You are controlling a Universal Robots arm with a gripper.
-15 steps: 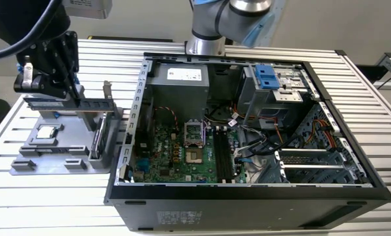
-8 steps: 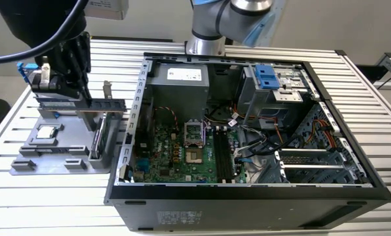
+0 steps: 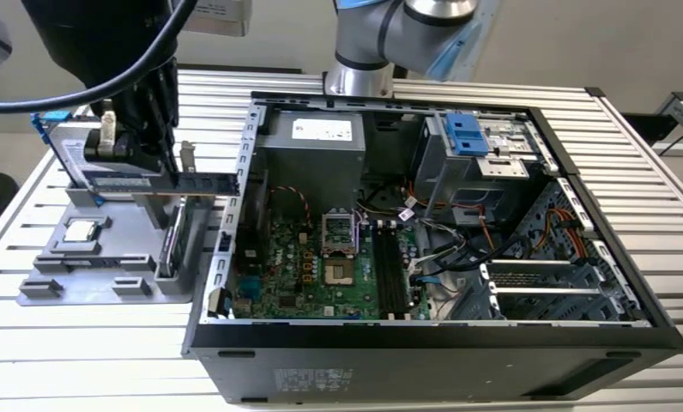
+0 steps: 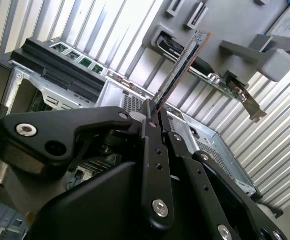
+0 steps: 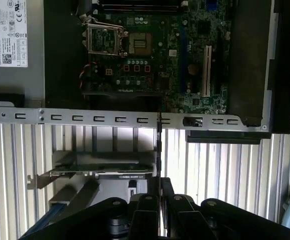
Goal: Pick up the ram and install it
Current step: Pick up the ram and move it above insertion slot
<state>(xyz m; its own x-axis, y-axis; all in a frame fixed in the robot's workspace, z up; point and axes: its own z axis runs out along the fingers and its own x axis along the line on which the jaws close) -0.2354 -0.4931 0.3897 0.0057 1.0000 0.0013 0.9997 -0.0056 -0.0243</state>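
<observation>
My gripper hangs over the grey fixture tray at the exterior view's left, just outside the open computer case. It is shut on the ram, a long dark stick held level and reaching toward the case wall. In both wrist views the ram shows edge-on, sticking out from between the closed fingertips. The motherboard lies in the case floor with its long black slots standing free.
A greenish card with a metal bracket rests in the fixture below the ram. A processor chip lies on the tray. The case's metal side rail lies between gripper and motherboard. Cables and a drive cage crowd the case.
</observation>
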